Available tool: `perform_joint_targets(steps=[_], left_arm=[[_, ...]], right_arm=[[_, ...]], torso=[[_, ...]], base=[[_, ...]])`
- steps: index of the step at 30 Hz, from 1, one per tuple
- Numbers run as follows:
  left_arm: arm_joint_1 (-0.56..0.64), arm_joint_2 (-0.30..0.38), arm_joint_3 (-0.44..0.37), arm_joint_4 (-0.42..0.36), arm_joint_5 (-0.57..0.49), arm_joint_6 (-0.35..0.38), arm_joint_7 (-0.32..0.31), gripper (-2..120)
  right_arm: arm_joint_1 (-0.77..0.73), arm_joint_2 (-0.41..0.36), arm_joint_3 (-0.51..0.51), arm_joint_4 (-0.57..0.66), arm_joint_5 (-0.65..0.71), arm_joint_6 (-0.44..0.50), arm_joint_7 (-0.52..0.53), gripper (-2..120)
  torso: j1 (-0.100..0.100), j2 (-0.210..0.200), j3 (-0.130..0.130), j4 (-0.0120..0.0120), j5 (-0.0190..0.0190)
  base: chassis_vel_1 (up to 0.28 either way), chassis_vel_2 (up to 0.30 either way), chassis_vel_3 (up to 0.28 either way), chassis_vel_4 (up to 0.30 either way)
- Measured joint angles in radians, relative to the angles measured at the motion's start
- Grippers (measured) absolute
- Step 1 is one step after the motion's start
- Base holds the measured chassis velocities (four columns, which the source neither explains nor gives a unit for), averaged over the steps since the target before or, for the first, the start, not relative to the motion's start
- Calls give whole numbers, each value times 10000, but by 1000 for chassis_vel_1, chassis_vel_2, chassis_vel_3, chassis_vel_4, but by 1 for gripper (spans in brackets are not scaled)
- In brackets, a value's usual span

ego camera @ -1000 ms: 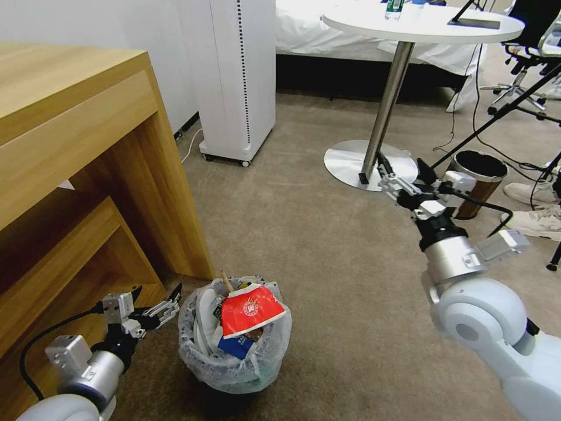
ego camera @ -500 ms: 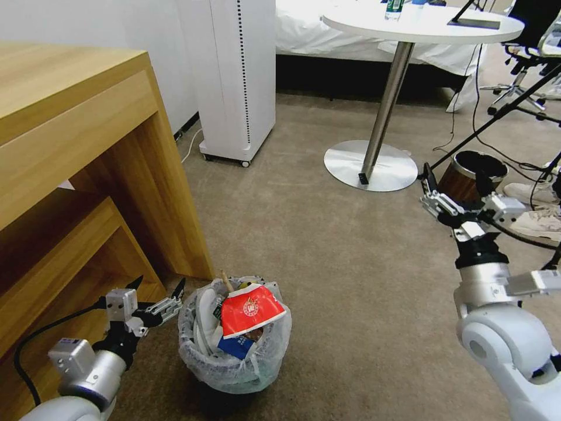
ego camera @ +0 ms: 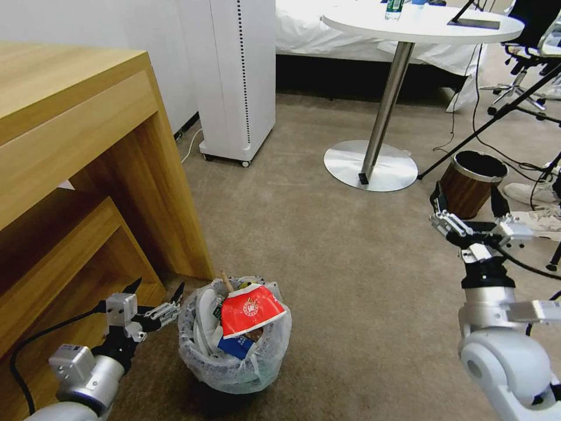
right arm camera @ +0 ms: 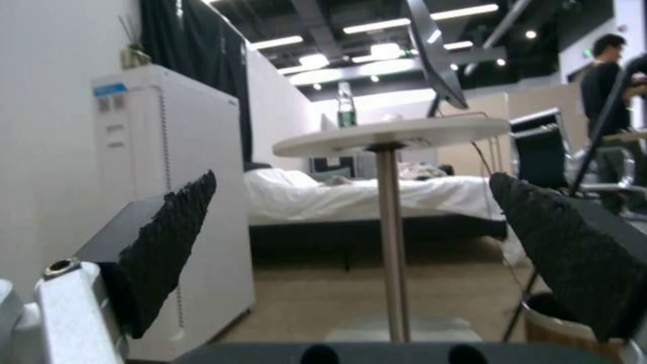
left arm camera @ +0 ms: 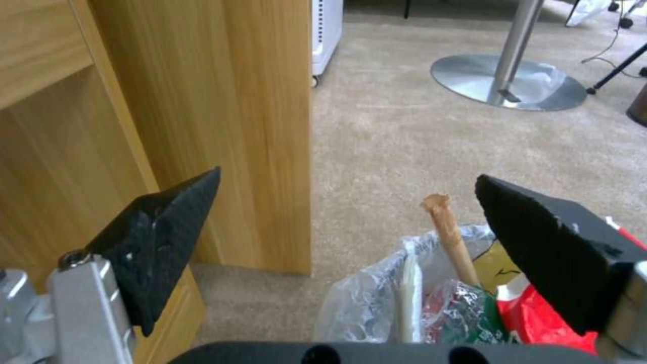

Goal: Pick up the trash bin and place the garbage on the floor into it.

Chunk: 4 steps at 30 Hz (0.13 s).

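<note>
Bin, lined, full — handling notes

Item: trash bin [ego camera: 234, 351], small, round, dark-walled, lined with a crinkly translucent bag folded over the rim. Location: on the carpet [ego camera: 327, 263], just beside the front corner of the wooden desk [ego camera: 87, 175].

Contents: garbage [ego camera: 248, 313] heaped above the rim, with a red-and-white paper cup on top, a blue-and-white carton under it, a white slipper against the desk-side wall and a wooden stick [left arm camera: 450, 237] standing upright at the far side.

Handling, by judgement: light overall. The wall is probably stiff enough to pinch; the bag is soft and slippery and may slide or tear if taken alone. The heap is loose, so a tilt could spill the cup. Best hold: rim and bag together, on the desk side, away from the stick.

Left gripper [ego camera: 156, 292]: jaws spread wide, empty, level with the rim, just beside the bin on its desk side.

Right gripper [ego camera: 467, 202]: jaws wide, empty, raised well apart from the bin, near the brown wood-grain bin [ego camera: 470, 181].
</note>
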Motion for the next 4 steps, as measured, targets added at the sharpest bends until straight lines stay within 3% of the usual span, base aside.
perform_joint_targets(steps=[4], left_arm=[[75, 22, 18, 33, 190, 16, 13, 100]], right_arm=[[-258, 348, 159, -250, -383, 260, 4, 100]], torso=[[0, 0, 0, -1, 0]], base=[[0, 0, 0, 0]])
